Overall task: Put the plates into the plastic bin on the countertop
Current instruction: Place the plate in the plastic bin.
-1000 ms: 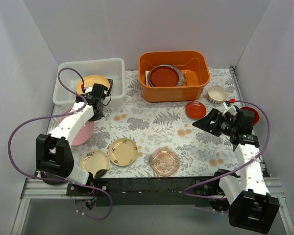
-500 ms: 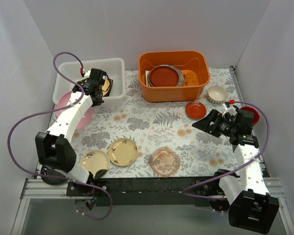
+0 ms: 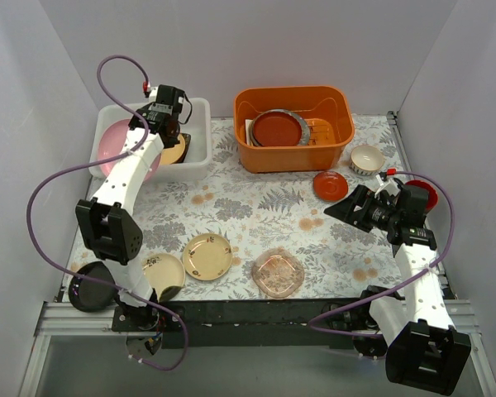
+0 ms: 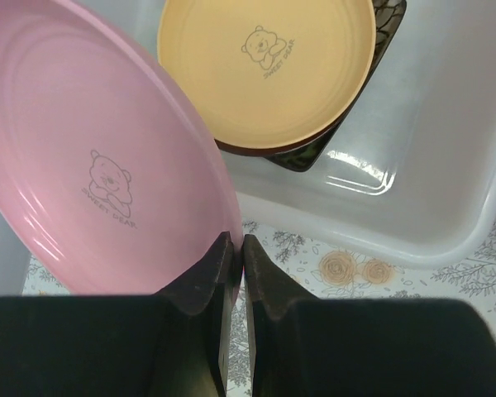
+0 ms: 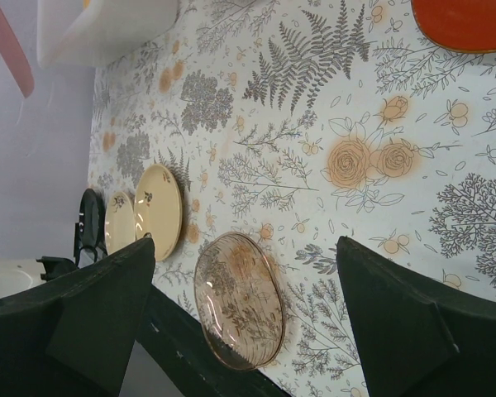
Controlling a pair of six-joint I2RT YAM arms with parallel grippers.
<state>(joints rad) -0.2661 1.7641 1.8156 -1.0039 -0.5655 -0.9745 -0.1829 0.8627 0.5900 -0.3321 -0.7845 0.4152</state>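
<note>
Hanging tilted over the plastic bin [image 4: 446,190], the pink plate [image 4: 91,165] is pinched tight at its rim by the left gripper [image 4: 236,248], likely so it can be slid in by the yellow plate [image 4: 269,66]. The right gripper [image 5: 246,248] is held wide open and empty above the countertop [image 5: 314,124].

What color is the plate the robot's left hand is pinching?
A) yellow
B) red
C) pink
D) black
C: the left gripper is shut on the rim of the pink plate, while the yellow plate lies in the plastic bin.
</note>
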